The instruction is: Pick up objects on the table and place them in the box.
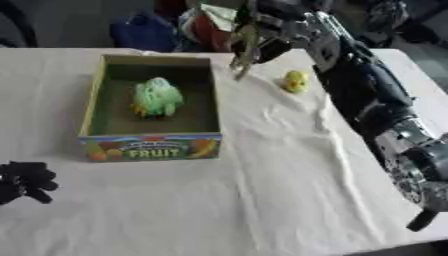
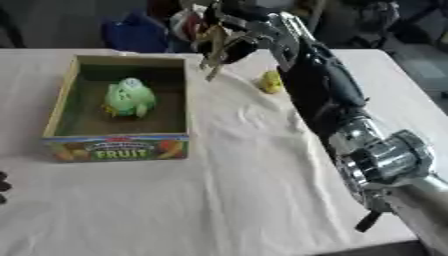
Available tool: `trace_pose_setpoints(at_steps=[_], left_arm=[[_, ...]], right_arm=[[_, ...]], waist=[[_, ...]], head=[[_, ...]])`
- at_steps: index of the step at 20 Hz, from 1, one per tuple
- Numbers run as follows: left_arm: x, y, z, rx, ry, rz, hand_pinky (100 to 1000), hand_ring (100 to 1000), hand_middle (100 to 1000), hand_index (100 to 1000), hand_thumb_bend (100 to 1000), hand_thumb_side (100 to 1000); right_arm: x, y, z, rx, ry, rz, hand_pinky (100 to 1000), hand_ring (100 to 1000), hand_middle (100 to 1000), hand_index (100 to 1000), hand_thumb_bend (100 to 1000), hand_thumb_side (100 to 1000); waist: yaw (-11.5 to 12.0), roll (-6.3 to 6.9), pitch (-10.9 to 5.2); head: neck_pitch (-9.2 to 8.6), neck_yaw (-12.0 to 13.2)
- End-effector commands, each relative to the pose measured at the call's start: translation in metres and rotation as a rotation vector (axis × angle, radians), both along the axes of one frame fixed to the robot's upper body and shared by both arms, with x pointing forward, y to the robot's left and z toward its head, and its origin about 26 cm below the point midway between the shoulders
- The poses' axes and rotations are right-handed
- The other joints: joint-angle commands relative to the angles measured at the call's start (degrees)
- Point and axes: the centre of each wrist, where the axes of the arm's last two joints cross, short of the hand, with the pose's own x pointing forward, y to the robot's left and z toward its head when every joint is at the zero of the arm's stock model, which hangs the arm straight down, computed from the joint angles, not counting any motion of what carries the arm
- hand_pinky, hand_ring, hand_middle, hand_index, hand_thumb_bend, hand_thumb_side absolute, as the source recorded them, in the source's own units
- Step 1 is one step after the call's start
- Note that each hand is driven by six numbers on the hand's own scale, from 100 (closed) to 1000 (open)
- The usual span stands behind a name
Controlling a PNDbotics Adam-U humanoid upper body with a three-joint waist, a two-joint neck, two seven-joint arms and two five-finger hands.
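Note:
A cardboard box (image 1: 91, 107) with a "FRUIT" label on its front wall stands left of centre on the white cloth. A green soft toy (image 1: 157, 97) lies inside it. A small yellow toy (image 1: 296, 81) sits on the cloth to the right of the box. My right arm reaches in from the lower right, and my right hand (image 1: 251, 44) hangs above the box's far right corner, fingers pointing roughly level, open and holding nothing. The yellow toy is to the right of that hand, apart from it. My left hand (image 1: 26, 181) rests open at the lower left edge.
The white tablecloth (image 1: 262, 190) is wrinkled between the box and the yellow toy. Beyond the far table edge are a blue bag (image 1: 144, 32) and other coloured clutter. The table's near edge shows at the lower right corner.

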Motion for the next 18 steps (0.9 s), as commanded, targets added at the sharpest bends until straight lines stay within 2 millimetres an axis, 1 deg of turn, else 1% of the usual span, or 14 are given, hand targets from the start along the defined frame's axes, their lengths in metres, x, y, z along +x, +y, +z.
trace_pose_setpoints(at_steps=[1, 6, 12, 14, 16, 18], left_arm=[[0.0, 0.001, 0.005, 0.022, -0.012, -0.016, 583, 669, 666, 818, 342, 985], [0.001, -0.001, 0.005, 0.022, -0.008, -0.034, 582, 669, 666, 818, 343, 984], [0.001, -0.005, 0.005, 0.018, -0.006, -0.05, 582, 669, 666, 818, 343, 991], [0.002, -0.005, 0.006, 0.017, -0.007, -0.053, 583, 669, 666, 818, 343, 990], [0.002, -0.006, 0.005, 0.017, -0.006, -0.055, 583, 670, 666, 818, 343, 992], [0.002, -0.006, 0.005, 0.017, -0.005, -0.053, 582, 670, 665, 818, 343, 992]], right_arm=[[0.0, 0.008, 0.026, -0.024, -0.042, 0.056, 615, 598, 363, 482, 100, 228], [0.005, 0.028, 0.021, -0.027, -0.014, 0.085, 613, 596, 363, 483, 100, 228], [0.008, 0.045, -0.004, -0.066, 0.056, 0.089, 612, 600, 377, 502, 100, 237], [0.008, 0.051, -0.013, -0.09, 0.073, 0.093, 615, 605, 399, 526, 100, 245], [0.008, 0.056, -0.019, -0.118, 0.074, 0.101, 628, 623, 455, 583, 100, 272], [0.007, 0.06, -0.024, -0.157, 0.063, 0.114, 651, 653, 509, 647, 100, 330]], waist=[[0.4, 0.08, -1.27], [1.9, -0.12, -1.46], [3.8, -0.03, -1.13], [4.1, -0.09, -1.02], [4.3, -0.17, -0.95], [4.4, -0.24, -0.92]], head=[[0.25, -0.8], [0.15, -2.2], [-0.03, -3.9], [0.08, -4.2], [0.1, -4.2], [0.12, -4.3]])
